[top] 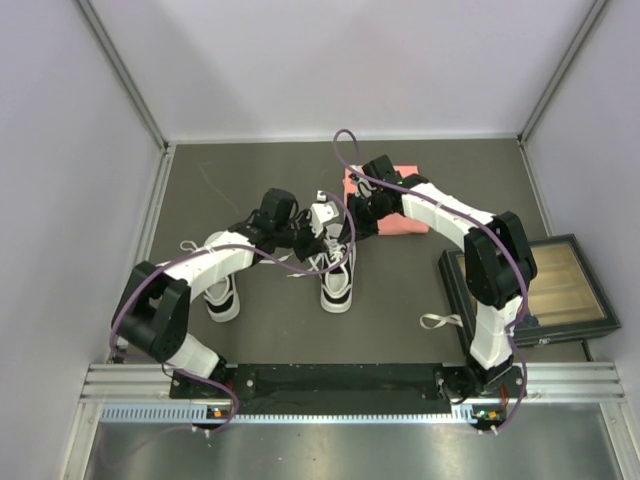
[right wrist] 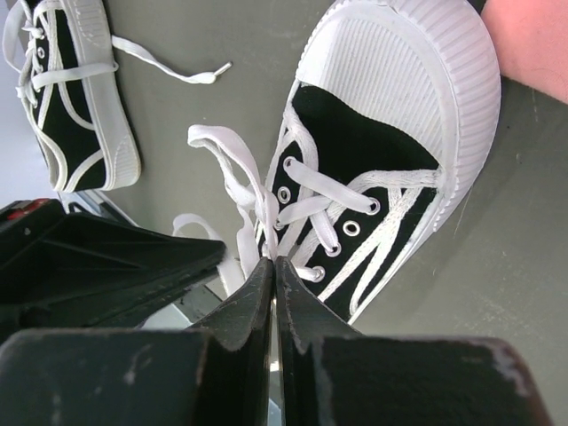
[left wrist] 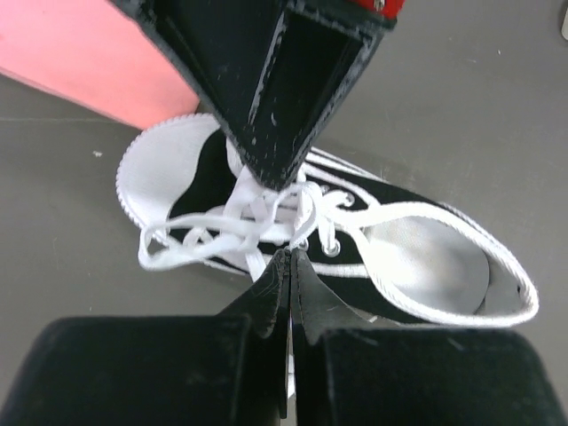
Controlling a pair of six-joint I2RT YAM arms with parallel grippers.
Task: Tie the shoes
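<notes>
The dark grey table (top: pixel 400 330) carries everything, and the two arms meet over its middle: the left arm (top: pixel 210 262) reaches in from the near left corner and the right arm (top: pixel 450 210) curves round from the near right corner. A framed tray (top: pixel 565 290) lies by the right edge, well apart from the work. A pink block (top: pixel 408 224) sits just beyond the middle, towards the far edge. One sneaker (top: pixel 337 285) lies at the centre of the table, directly under both grippers, with its white toe cap just beside the pink block. The second sneaker (top: pixel 222 298) lies near the left edge towards the near side, partly under the left arm and well apart from both grippers. The left gripper (left wrist: pixel 289 262) hangs just above the centre sneaker's eyelets with its jaws pressed together, and a strand of the white laces (right wrist: pixel 232 169) runs into their tips. The right gripper (right wrist: pixel 273 266) faces it from the other side, close by, its jaws likewise closed tight on lace strands that rise from the eyelets. A short white strap (top: pixel 438 321) lies on the table just left of the tray and the right arm's base.
</notes>
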